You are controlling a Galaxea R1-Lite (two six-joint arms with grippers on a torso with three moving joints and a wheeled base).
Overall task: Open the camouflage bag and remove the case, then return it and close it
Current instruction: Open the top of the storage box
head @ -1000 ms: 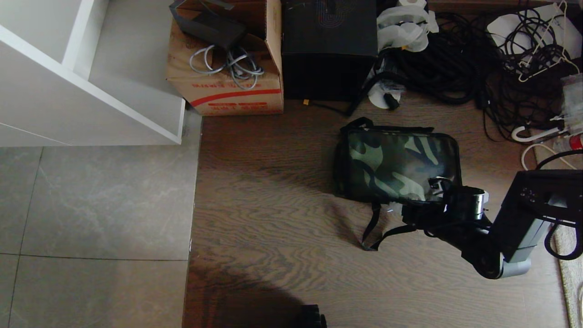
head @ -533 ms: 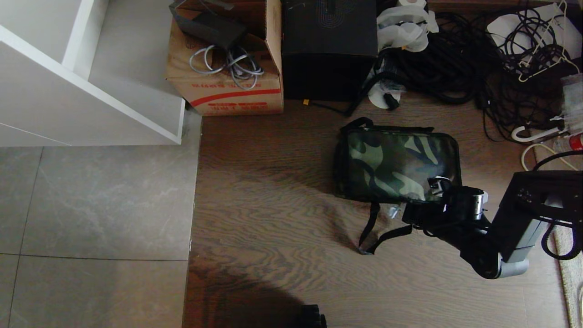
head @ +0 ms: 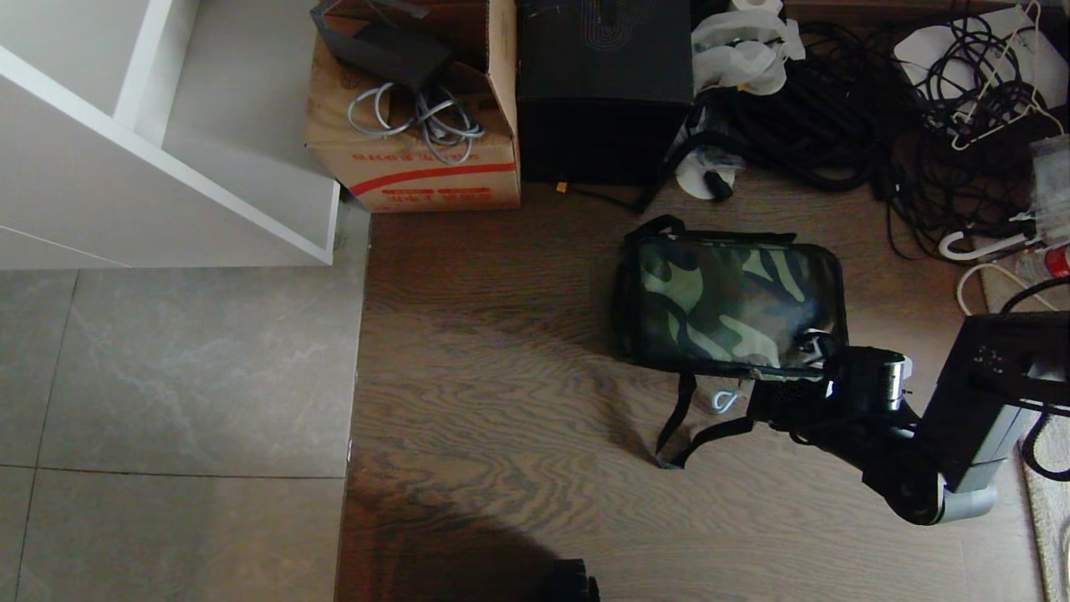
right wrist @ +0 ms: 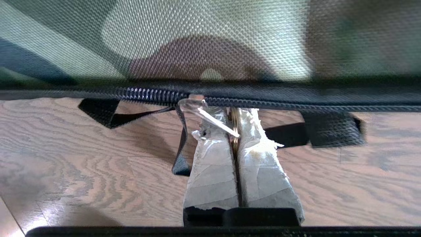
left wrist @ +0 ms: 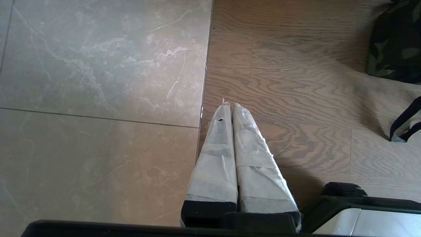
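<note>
The camouflage bag (head: 727,301) lies zipped shut on the wooden floor, its black strap (head: 685,418) trailing toward me. My right gripper (head: 817,346) is at the bag's near right corner. In the right wrist view this gripper (right wrist: 234,115) is shut on a clear plastic zipper pull (right wrist: 234,133) that hangs from the black zipper (right wrist: 148,94), just under the camouflage fabric (right wrist: 210,39). The case is in plain view. My left gripper (left wrist: 229,106) is parked and shut over the seam between tile and wood, far from the bag (left wrist: 394,42).
A brown cardboard carton (head: 418,159) and a tall black box (head: 602,92) stand behind the bag. A tangle of black cables (head: 878,109) fills the back right. A white shelf unit (head: 125,167) is at the left, and a rug edge (head: 1055,518) at the far right.
My right arm has shifted a little to the right and toward me at the bag's near corner. The strap loop has slid slightly. The bag stays where it was.
</note>
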